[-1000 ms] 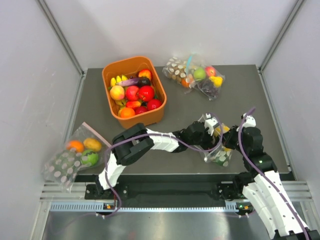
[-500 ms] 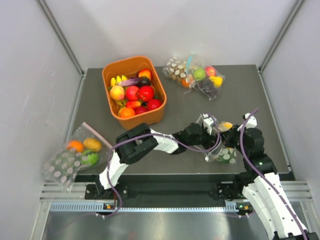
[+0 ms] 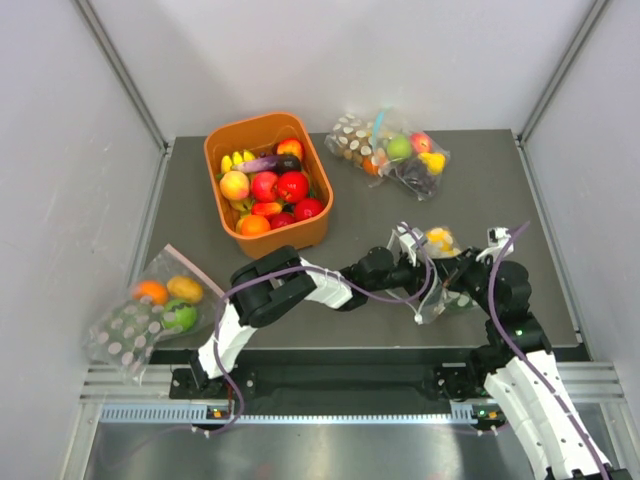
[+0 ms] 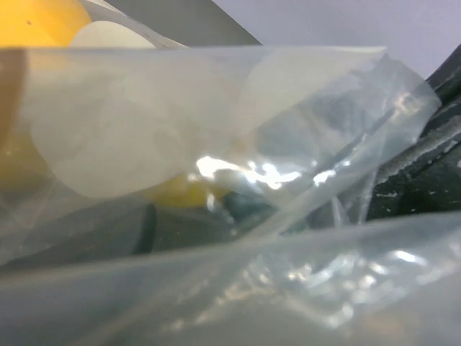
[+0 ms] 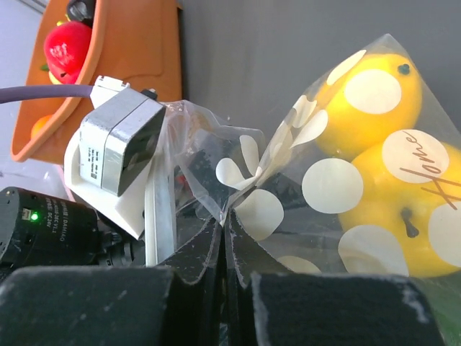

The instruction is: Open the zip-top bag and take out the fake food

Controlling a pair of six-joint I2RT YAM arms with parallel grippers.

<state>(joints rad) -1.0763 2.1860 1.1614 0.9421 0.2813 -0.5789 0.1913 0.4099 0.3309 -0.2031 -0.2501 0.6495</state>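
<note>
Bare dark grey tabletop [image 3: 490, 200] opens at the right of the overhead frame, between the clear dotted bag of green apple and purple grapes [image 3: 392, 150] at upper centre and the right arm [image 3: 512, 300] at lower right. Another bare strip runs left of the orange plastic tub of toy fruit [image 3: 290, 238]. The left arm [image 3: 320, 285] stretches across lower centre, leaving only a narrow gap to the tub. At its end the clear polka-dotted zip-top bag [image 5: 324, 180], bulging with yellow plastic fruits [image 5: 374, 94], hangs pinched by the right gripper [image 5: 225, 229], blocking passage between the arms. A dotted bag holding an orange fruit [image 3: 150, 310] overhangs the table's lower-left edge.
</note>
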